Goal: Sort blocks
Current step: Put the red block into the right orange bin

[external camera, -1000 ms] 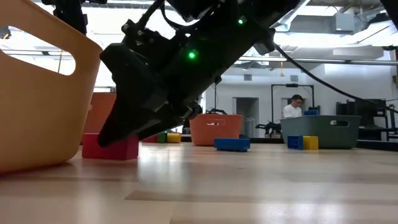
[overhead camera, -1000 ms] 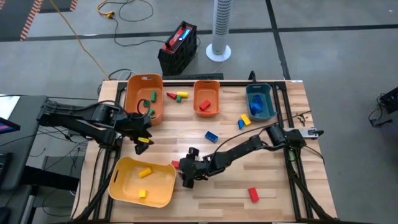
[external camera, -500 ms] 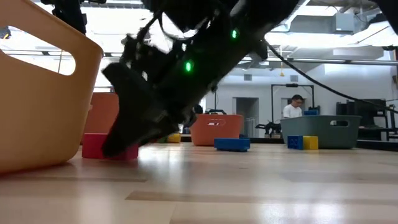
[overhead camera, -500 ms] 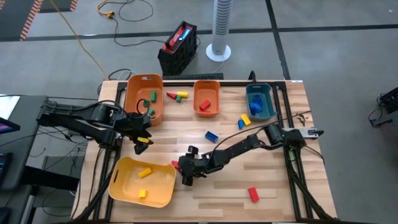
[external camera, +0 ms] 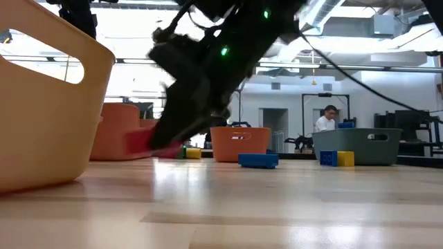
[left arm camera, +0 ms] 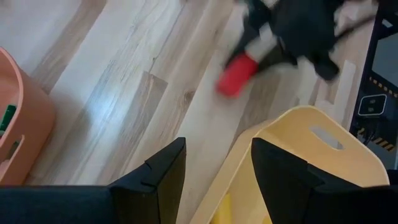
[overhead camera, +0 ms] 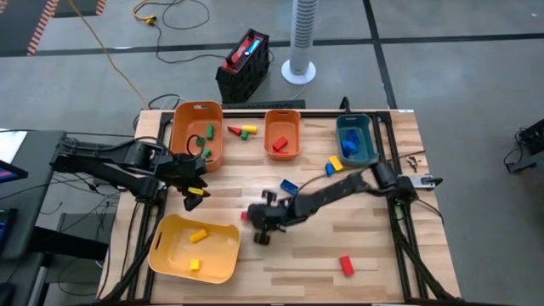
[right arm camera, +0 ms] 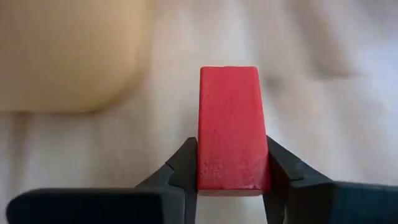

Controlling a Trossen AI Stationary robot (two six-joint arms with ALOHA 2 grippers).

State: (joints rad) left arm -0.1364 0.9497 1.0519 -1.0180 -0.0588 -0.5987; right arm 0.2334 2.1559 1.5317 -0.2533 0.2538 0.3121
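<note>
My right gripper (overhead camera: 252, 218) hangs over the middle of the table, just right of the yellow bin (overhead camera: 194, 246), and is shut on a red block (right arm camera: 229, 124). The same block (left arm camera: 236, 74) also appears in the left wrist view. My left gripper (overhead camera: 194, 189) waits above the table's left side, beyond the yellow bin. It is open, with nothing between its fingers (left arm camera: 165, 171). A small yellow piece (overhead camera: 197, 193) shows at its tip in the high view; whether they touch I cannot tell. Loose blocks lie on the wood: a blue one (overhead camera: 290, 184) and a red one (overhead camera: 346, 265). My right gripper pinches the red block between its two fingers (right arm camera: 183, 165), on the block's two long sides at its end nearest the gripper (right arm camera: 214, 177). The fingers slant down from the table's right side and run along the block. The block (external camera: 142, 142) sticks out past the fingertips, clear of the table.
A large orange bin (overhead camera: 197, 132) with green blocks, a small orange bin (overhead camera: 282, 134) and a teal bin (overhead camera: 354, 138) stand along the far edge. Red, green and yellow blocks (overhead camera: 242, 130) lie between the orange bins. Yellow and blue blocks (overhead camera: 334, 163) lie by the teal bin.
My right gripper has shut on the red block that lay on the table beside the yellow bin. It has then risen and drawn back toward the far right, and the block is now lifted clear of the wood.
</note>
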